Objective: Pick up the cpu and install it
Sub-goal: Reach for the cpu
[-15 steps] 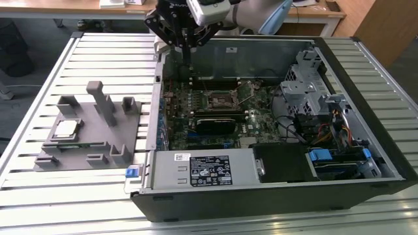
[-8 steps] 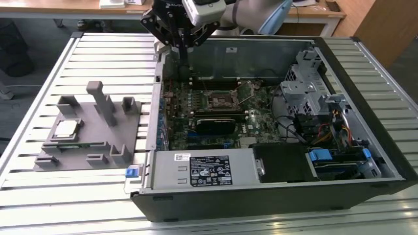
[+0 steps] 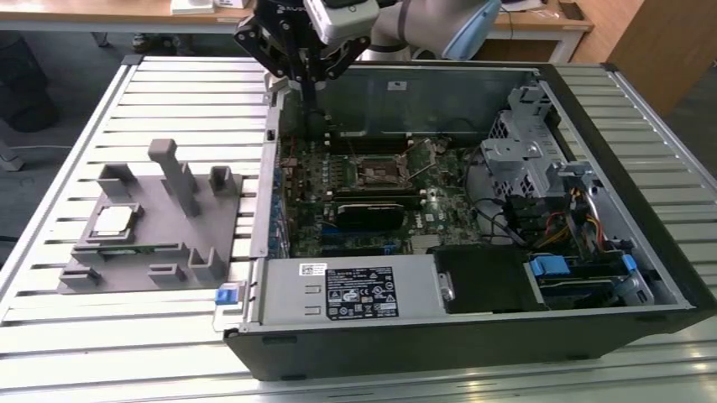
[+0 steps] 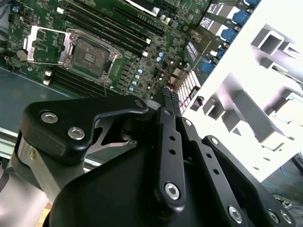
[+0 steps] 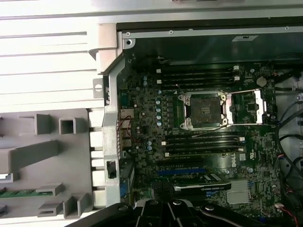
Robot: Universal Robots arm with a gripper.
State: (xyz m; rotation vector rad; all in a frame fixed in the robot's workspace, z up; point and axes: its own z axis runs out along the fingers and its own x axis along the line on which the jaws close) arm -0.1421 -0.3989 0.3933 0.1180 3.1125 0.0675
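Observation:
The cpu, a small silver square chip, lies on the grey holder on the table, at the exterior view's left of the open computer case. My gripper hangs over the case's far left corner, well away from the cpu. Its fingers are shut together with nothing between them. The motherboard's cpu socket is bare, with its metal lid swung open beside it.
Upright grey posts rise from the holder. A green memory stick lies in one of its slots. Inside the case are a black card, a drive cage, cables and the power supply.

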